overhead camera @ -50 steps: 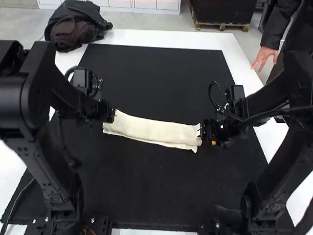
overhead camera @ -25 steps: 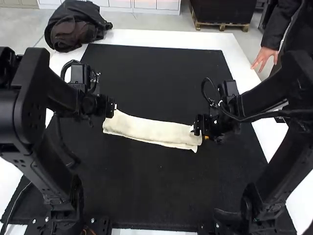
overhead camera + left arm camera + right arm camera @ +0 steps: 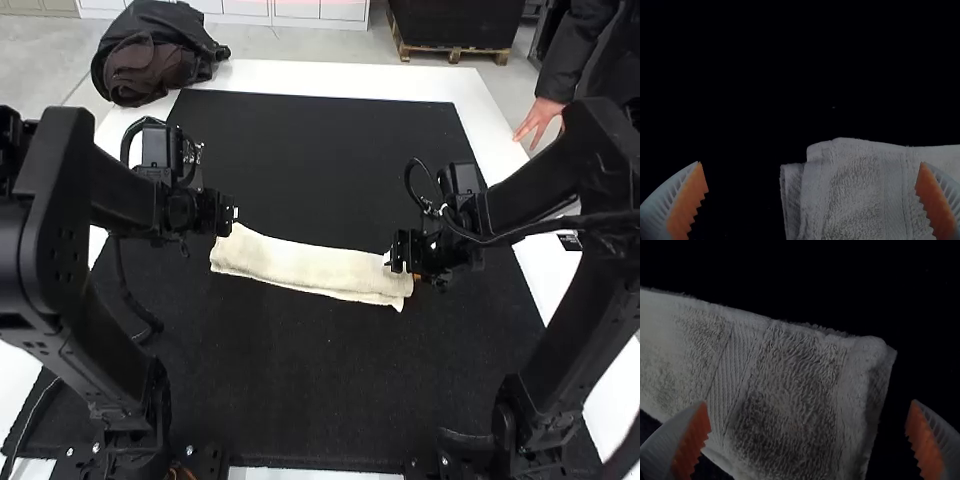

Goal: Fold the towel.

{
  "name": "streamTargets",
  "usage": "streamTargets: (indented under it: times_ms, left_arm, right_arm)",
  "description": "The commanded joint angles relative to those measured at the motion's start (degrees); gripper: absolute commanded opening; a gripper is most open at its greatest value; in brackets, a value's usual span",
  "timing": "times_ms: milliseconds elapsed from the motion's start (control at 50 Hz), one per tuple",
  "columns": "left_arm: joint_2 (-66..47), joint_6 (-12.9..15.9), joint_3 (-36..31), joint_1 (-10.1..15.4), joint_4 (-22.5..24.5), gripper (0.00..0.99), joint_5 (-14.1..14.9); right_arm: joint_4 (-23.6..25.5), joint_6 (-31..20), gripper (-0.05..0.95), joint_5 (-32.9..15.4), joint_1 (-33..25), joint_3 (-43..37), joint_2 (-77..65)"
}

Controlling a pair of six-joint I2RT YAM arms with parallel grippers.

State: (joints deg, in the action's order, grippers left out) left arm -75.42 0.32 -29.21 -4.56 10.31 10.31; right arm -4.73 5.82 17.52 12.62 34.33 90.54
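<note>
A: Surface: black mat [image 3: 320, 400] on white table [image 3: 320, 76]. Sample position?
B: Cream towel [image 3: 310, 268] lies across the mat, folded into a long strip, layered edges visible.
A: Tool state?
B: The left gripper [image 3: 228, 215] is wide apart at one end; the right gripper [image 3: 396, 254], also wide, at the other. Contact: cannot tell.

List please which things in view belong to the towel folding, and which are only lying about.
For the job:
- towel, a long folded strip
- left claw, open at its left end
- right claw, open at its right end
- black mat, underneath

Lying about:
- dark heap, perhaps a bag, by the table's far left corner
</note>
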Motion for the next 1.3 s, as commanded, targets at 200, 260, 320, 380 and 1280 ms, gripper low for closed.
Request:
streamTargets:
  times_ms: [200,260,320,380,1280]
  left_arm:
    - [1.2,-0.5,-0.7,-0.6,0.2,0.970,-0.2]
    - [1.2,-0.5,-0.7,-0.5,0.0,0.970,-0.2]
    - [1.2,-0.5,-0.6,-0.6,-0.2,0.969,-0.2]
    - [1.1,-0.5,-0.6,-0.5,-0.3,0.969,-0.2]
    - [3.1,-2.1,-0.4,-0.6,-1.8,0.969,-0.3]
  right_arm:
    - [-2.3,0.4,0.90,-0.6,0.6,2.1,4.3]
    - [-2.9,0.4,0.90,-0.4,0.6,2.3,5.3]
    - [-3.4,0.4,0.89,0.0,0.7,2.3,6.6]
    - [-3.8,0.5,0.81,1.0,1.3,2.3,7.8]
    - [4.3,1.4,-0.03,7.1,2.0,7.1,1.3]
